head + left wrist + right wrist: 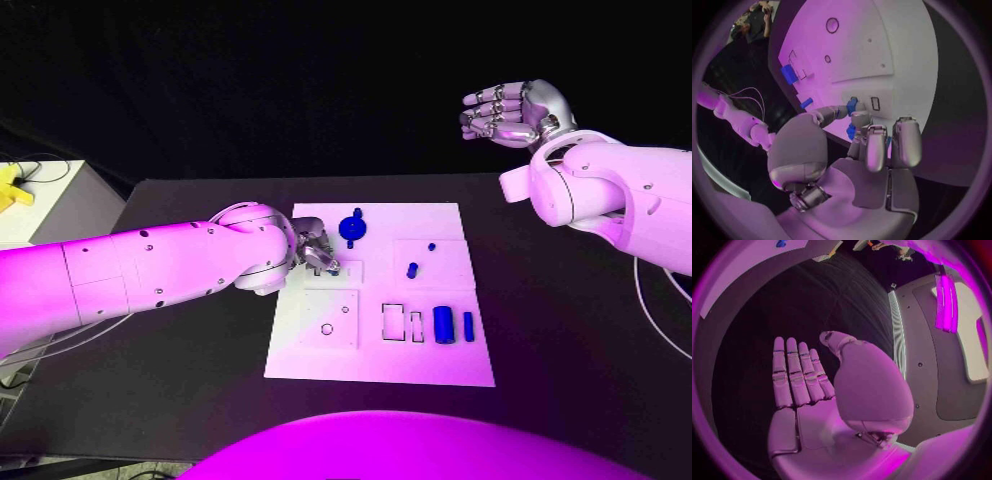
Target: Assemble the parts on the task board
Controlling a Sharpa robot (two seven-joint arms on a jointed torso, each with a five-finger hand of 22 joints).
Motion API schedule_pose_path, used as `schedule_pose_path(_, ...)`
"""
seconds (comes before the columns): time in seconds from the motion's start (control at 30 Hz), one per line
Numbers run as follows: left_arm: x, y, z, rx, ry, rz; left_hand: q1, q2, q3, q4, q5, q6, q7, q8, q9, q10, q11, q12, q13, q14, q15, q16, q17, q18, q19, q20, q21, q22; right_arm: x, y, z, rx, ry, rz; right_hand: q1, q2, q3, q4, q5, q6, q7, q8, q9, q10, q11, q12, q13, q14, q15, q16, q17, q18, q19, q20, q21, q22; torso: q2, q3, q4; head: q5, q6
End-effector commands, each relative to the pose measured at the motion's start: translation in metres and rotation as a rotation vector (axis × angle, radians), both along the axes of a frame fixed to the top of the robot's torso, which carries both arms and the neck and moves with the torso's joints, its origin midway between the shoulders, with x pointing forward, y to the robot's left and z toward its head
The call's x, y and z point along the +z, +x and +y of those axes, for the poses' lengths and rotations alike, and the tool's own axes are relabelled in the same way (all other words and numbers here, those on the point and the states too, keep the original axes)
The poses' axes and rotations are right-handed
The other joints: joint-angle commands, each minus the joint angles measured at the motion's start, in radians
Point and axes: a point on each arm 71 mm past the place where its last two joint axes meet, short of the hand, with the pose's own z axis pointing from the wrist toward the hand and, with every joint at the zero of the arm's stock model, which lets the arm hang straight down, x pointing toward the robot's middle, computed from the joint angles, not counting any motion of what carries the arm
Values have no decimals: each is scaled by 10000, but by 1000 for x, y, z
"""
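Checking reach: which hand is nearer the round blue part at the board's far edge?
Left. The left hand is over the task board, just beside the round blue part; the right hand is raised beyond the table.

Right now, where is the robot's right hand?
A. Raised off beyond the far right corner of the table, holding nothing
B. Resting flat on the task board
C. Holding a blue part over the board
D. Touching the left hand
A: in the head view the right hand is held up beyond the table's far right corner, well away from the task board, and the right wrist view shows its fingers straight with nothing between them.
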Motion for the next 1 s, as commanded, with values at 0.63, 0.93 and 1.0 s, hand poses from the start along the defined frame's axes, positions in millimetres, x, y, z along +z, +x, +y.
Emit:
schedule_pose_path(0.63,-3,-3,-3,-254,153,222,19,108,1975,-1989,20,379,-299,18,20,-8,-22,-6,1,905,-70,22,2123,-115,79,-31,63,17,0,0,0,181,20,103,-117,9,-15,-99,17,85,439,-83,-15,94,38,-101,-4,-68,77,-89,-76,48,-100,75,-39,-103,-3,-4,10,-22,2)
schedule_pose_path(0.93,-2,-3,-3,-125,9,-2,25,113,1983,-1994,18,380,-301,14,23,15,-25,28,50,924,-72,62,2186,-121,95,-32,75,45,-1,1,1,202,12,146,-122,15,-14,-114,17,92,440,-90,-17,102,40,-118,-4,-82,83,-108,-99,48,-121,82,-40,-137,-9,-2,4,-16,2)
schedule_pose_path(1.0,-2,-3,-4,-103,-20,-41,25,113,1983,-1994,18,380,-301,14,23,15,-25,28,50,924,-72,62,2186,-121,95,-32,75,45,-1,1,1,206,11,153,-123,16,-14,-119,17,95,441,-92,-18,106,40,-122,-3,-86,85,-114,-105,48,-127,84,-41,-146,-7,-3,2,-16,2)
